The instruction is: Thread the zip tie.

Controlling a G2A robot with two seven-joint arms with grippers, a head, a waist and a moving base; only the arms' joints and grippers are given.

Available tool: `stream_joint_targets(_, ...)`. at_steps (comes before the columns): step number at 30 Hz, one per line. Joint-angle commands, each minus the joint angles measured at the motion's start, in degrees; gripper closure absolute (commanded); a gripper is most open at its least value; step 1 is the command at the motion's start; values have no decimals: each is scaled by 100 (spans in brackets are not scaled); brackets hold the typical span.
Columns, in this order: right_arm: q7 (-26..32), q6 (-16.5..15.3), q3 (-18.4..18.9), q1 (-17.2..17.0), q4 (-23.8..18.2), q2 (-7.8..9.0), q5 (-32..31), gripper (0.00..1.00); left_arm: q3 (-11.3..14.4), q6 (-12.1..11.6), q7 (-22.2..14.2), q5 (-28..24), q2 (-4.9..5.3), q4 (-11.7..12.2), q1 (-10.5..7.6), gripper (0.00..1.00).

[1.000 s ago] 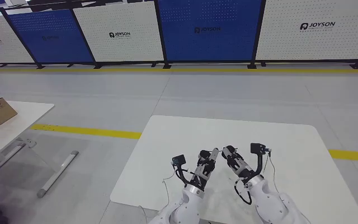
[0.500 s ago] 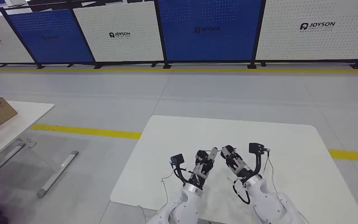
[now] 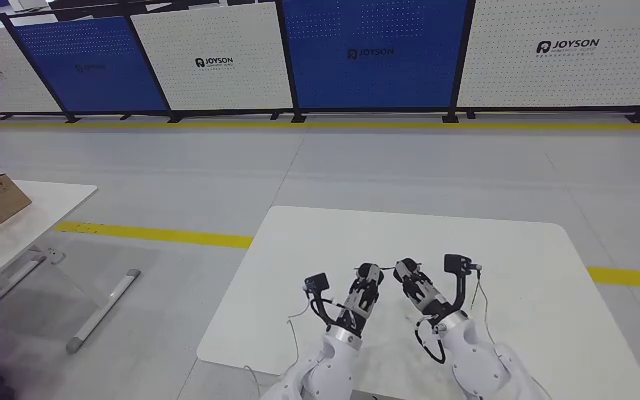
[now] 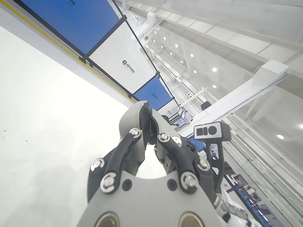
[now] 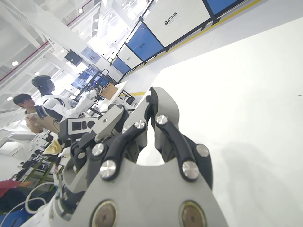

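My left gripper [image 3: 368, 271] and right gripper [image 3: 403, 268] hover side by side over the near part of the white table [image 3: 500, 250], tips pointing away from me and a small gap between the two. In the left wrist view the left gripper [image 4: 147, 109] is shut, its black pads pressed together with nothing visible between them. The right gripper [image 5: 151, 95] is also shut, pads together. The right arm's wrist camera [image 4: 211, 131] sits on the outer side of its gripper.
The table top [image 5: 236, 83] is bare white, with its far edge and left edge [image 3: 235, 290] bordering grey floor. Another white table [image 3: 40, 215] stands at the far left. Blue and white partition panels [image 3: 375, 50] line the back.
The left gripper's jaws have closed. The right gripper has shifted very little.
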Motion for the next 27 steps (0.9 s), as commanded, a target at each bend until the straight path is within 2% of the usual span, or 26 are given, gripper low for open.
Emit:
stream_joint_targets(1, 10, 4, 1, 6, 6, -3, 0, 100, -1, 0, -17, -7, -2, 3, -5, 100)
stream_joint_targets(5, 54, 33, 0, 29, 23, -9, 9, 99, -10, 0, -34, -17, -6, 5, -12, 100)
stream_joint_targets(6, 66, 49, -1, 37, 28, -11, 13, 77, -14, 1, -36, -23, -7, 5, -15, 100)
stream_joint_targets(7, 76, 65, -3, 45, 31, -14, 18, 64, -16, 1, -39, -27, -8, 5, -16, 100)
stream_joint_targets(8, 90, 76, -6, 51, 35, -18, 42, 55, -20, 2, -38, -31, -10, 6, -17, 100)
stream_joint_targets(9, 106, 72, -7, 57, 38, -21, 77, 31, -24, 5, -32, -38, -11, 7, -18, 100)
stream_joint_targets(12, 137, 59, 3, 74, 47, -25, 115, 4, -30, 9, -28, -50, -16, 9, -22, 100)
stream_joint_targets(13, 145, 54, 5, 75, 46, -25, 123, 0, -32, 11, -27, -54, -17, 9, -22, 100)
stream_joint_targets(20, 184, 4, 74, 25, -8, -16, 145, 0, -53, 68, -35, -127, -31, 12, -37, 100)
stream_joint_targets(25, 168, -148, 389, -348, -209, 63, 112, 0, -61, 130, -133, -215, -38, 2, -40, 100)
stream_joint_targets(27, 171, -153, 410, -372, -223, 68, 103, 0, -60, 139, -149, -233, -39, 2, -38, 100)
